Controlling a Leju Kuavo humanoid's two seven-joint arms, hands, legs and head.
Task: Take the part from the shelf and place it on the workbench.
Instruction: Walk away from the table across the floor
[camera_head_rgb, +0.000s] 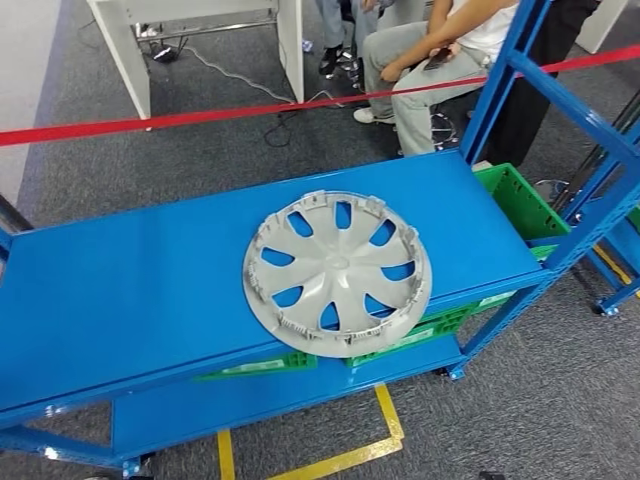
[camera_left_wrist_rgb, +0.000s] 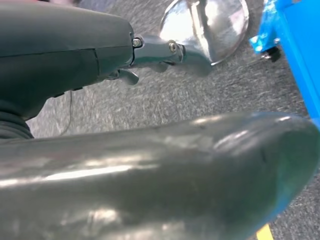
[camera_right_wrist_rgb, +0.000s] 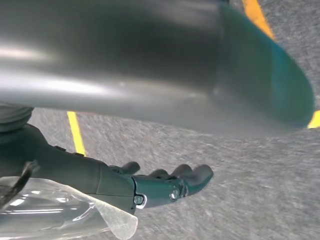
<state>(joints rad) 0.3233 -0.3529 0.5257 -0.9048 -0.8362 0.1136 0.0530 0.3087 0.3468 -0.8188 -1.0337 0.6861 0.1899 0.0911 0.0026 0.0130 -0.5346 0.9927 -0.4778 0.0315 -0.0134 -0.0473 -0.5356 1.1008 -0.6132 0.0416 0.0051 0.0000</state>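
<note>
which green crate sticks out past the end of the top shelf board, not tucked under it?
The green crate at the shelf's right end, beside the blue upright, open top in view. The other green crates sit under the blue board below the hubcap; just their front edges show.

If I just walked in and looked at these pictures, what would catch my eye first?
Probably the big grey wheel cover, lying flat on the bright blue shelf and jutting slightly over its front edge. Behind it a red tape stretches across the grey carpet, and green crates sit on the lower level.
</note>
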